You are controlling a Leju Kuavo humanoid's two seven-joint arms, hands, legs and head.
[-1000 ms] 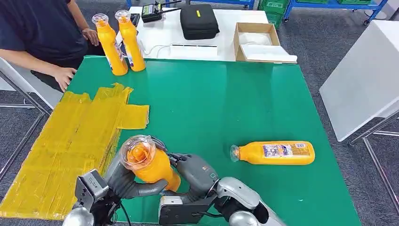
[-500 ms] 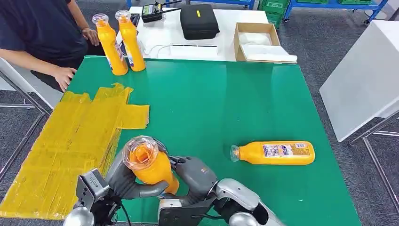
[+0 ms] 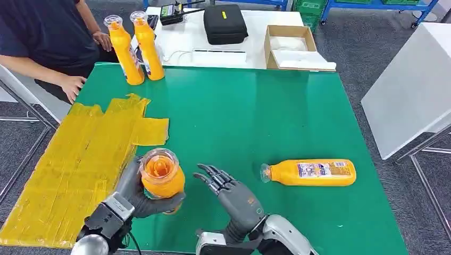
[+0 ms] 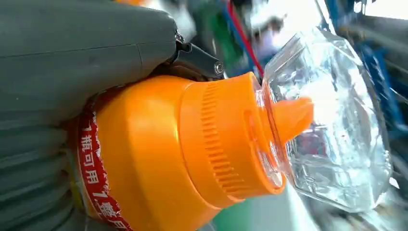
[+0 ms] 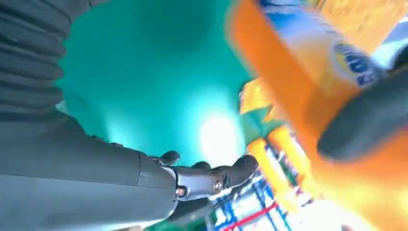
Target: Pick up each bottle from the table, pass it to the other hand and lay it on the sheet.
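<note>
Head view | bottle (image 3: 161,178) wrapped by left hand (image 3: 139,194) fingers (image 3: 154,204) | seemingly upright

This looks like a lab or test workspace. A green table (image 3: 255,106) stands on grey carpet, with a white bench (image 3: 223,50) behind it carrying a black zip case (image 3: 225,24), an open cardboard box (image 3: 295,48), cables and a handheld device. Blue-framed racks with green crates (image 3: 311,8) line the back, and a person (image 3: 48,37) sits alongside.

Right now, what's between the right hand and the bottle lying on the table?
Only bare green table, per the head view, separates the right hand from the lying bottle.
</note>
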